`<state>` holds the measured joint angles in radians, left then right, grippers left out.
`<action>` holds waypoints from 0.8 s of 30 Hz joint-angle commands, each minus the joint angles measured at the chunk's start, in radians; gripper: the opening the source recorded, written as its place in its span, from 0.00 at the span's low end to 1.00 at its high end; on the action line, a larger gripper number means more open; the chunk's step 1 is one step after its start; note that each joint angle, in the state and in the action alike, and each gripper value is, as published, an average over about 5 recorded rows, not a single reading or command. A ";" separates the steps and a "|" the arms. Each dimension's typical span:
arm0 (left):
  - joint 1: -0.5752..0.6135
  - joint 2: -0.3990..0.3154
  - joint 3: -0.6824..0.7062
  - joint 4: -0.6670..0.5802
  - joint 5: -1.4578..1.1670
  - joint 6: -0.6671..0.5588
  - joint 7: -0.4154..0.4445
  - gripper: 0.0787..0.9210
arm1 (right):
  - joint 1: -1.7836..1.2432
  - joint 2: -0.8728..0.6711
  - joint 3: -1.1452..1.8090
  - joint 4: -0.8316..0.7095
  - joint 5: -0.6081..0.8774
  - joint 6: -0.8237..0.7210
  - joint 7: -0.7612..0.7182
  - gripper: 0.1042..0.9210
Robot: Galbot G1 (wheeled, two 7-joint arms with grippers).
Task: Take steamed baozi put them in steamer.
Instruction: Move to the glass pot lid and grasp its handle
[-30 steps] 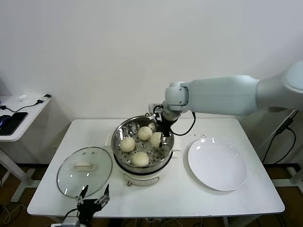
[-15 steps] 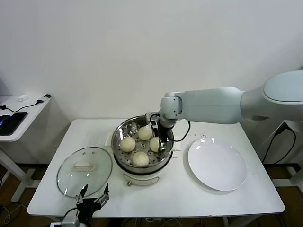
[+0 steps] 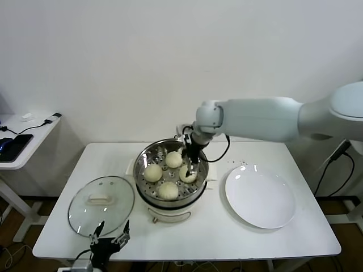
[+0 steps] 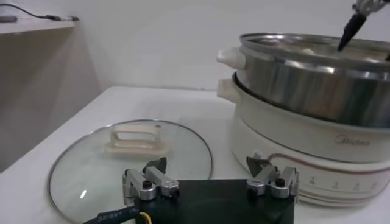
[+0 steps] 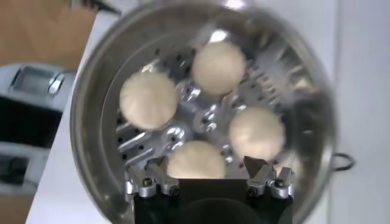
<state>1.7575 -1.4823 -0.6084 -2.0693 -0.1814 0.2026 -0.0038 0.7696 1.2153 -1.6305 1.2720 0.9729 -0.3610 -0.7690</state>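
- the right gripper (image 3: 189, 165) hangs just above the steamer (image 3: 146, 187), over its right half; in the right wrist view its fingers (image 5: 145, 181) stand spread apart with nothing between them, the nearest bun lying free beneath the gap.
- a second ago that gripper carried a bun in over the right rim; half a second ago it was down at the tray with the bun between its fingers; now the bun sits on the tray and the gripper has lifted a little clear of it. i judge this to be the release of the last bun.
- all four steamed baozi (image 5: 257, 133) now rest on the perforated tray inside the steamer, near one another but apart; the white plate (image 3: 260, 196) at the right holds nothing, so the task looks as good as done, with only the arm's withdrawal left.
- the buns are round domes with no long axis to speak of; they sit flat side down. the steamer stands upright, mouth open upward, its axis vertical.
- the glass lid (image 3: 101, 205) lies on the table (image 3: 227, 238) left of the steamer, knob up.
- the left gripper (image 4: 210, 180) waits low at the table's near edge beside the lid, fingers apart and empty.
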 commanded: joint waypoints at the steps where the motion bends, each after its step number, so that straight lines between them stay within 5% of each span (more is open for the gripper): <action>1: -0.006 0.006 -0.002 -0.011 -0.020 -0.033 -0.009 0.88 | -0.035 -0.227 0.296 0.007 0.034 0.047 0.216 0.88; 15: -0.073 0.066 -0.026 0.050 0.032 -0.204 0.026 0.88 | -0.744 -0.715 1.015 0.347 -0.118 0.052 0.820 0.88; 24: -0.101 0.100 -0.036 0.136 0.100 -0.350 0.027 0.88 | -1.614 -0.706 1.830 0.414 -0.276 0.207 0.762 0.88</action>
<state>1.6800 -1.4097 -0.6377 -1.9998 -0.1369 -0.0044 0.0149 -0.0153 0.6219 -0.6176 1.5654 0.8305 -0.2696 -0.1245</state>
